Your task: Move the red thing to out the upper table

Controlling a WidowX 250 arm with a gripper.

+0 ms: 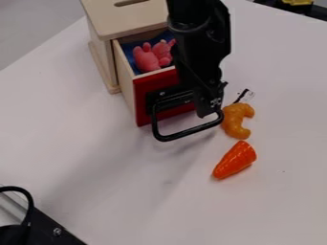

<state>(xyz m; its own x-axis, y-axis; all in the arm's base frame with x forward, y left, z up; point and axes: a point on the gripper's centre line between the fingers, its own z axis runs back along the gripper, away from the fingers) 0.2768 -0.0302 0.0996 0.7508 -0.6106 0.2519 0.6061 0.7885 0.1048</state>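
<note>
The gripper hangs over the right part of the drawer front, above the black handle; whether it is open or closed, I cannot tell. The drawer is pulled out of a pale wooden box, with a red front, wooden sides and a dark blue inside. In it lies the pinkish-red toy, its rounded parts reaching above the blue, partly behind the arm at one side. The box stands near the table's far left edge, a dark slot in its top. Just right of the handle, on the table, lies a curved orange piece, and nearer the table's front edge an orange cone, tilted on its side. Grey floor shows past the far left edge. At the table's near left is a black frame with a looped cable; by its far right edge, something black bears a yellow piece.
</note>
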